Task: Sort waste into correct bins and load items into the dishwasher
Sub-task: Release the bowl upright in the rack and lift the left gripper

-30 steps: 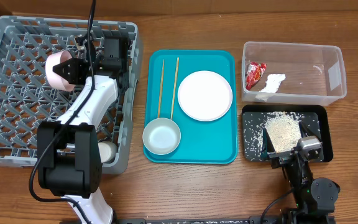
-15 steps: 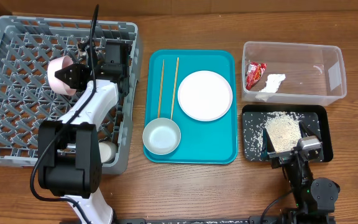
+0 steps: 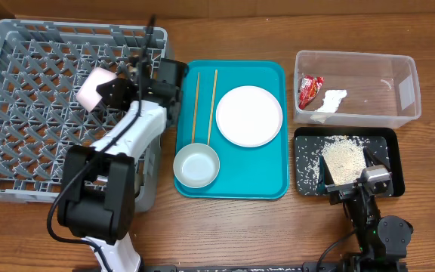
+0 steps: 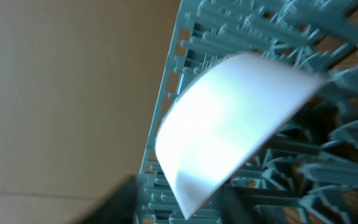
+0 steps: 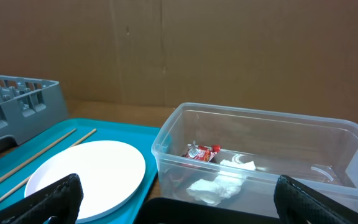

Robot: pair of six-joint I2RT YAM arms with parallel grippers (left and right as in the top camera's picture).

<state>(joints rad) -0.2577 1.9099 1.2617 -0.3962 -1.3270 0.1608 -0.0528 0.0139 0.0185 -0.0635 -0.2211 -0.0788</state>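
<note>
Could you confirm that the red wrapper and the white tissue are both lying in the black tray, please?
Not quite: the red wrapper and the white tissue are both lying in the clear tub, not the black tray, which holds the rice scraps. The overhead view shows it, and the right wrist view agrees.

Left arm [image 3: 123,136]: seen reaching from its base at the near edge of the desk [image 3: 232,227] away toward the far side, with the white link slanted to the right. Left gripper [image 3: 110,89]: turned to the left and letting go of a tilted bowl [image 3: 91,86]. Its fingers are blurred in the wrist view. Right arm [image 3: 374,219]: found folded low at the near right corner. Right gripper [image 5: 178,190]: held level, with the fingers [image 5: 58,199] spread wide apart.
</note>
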